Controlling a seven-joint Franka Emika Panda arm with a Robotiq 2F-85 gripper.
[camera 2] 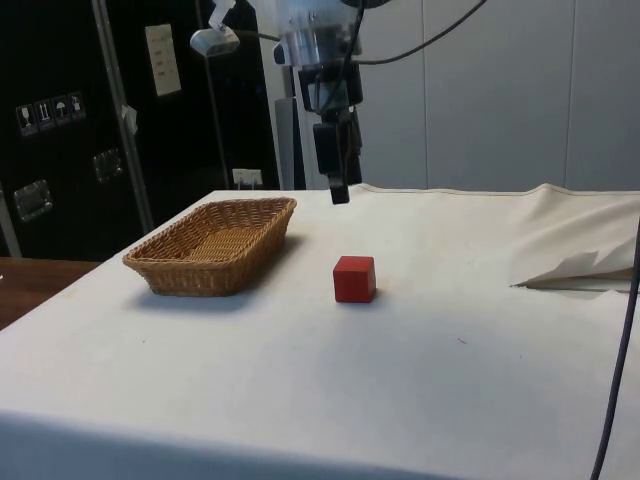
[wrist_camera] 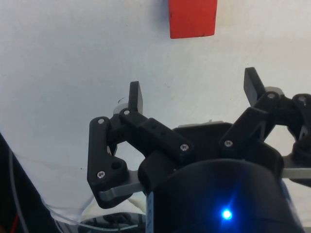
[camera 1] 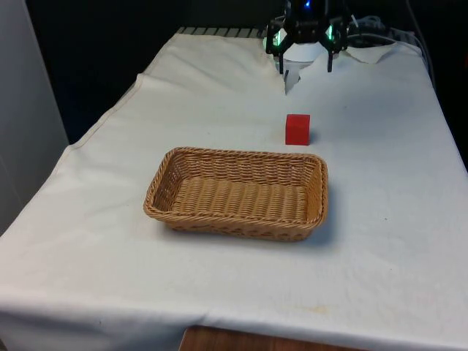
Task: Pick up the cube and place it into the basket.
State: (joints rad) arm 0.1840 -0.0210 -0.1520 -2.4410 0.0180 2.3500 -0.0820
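A small red cube stands on the white cloth just behind the far right corner of a brown wicker basket, apart from it. The side view shows the cube beside the basket. My gripper hangs in the air nearly over the cube, open with nothing between its fingers. In the side view the gripper is high above the cloth. The wrist view has the cube ahead of the spread fingertips, clear of the gripper.
The cloth is rumpled into a raised fold near the far end and another fold at the side. The table's front edge shows bare wood below the cloth.
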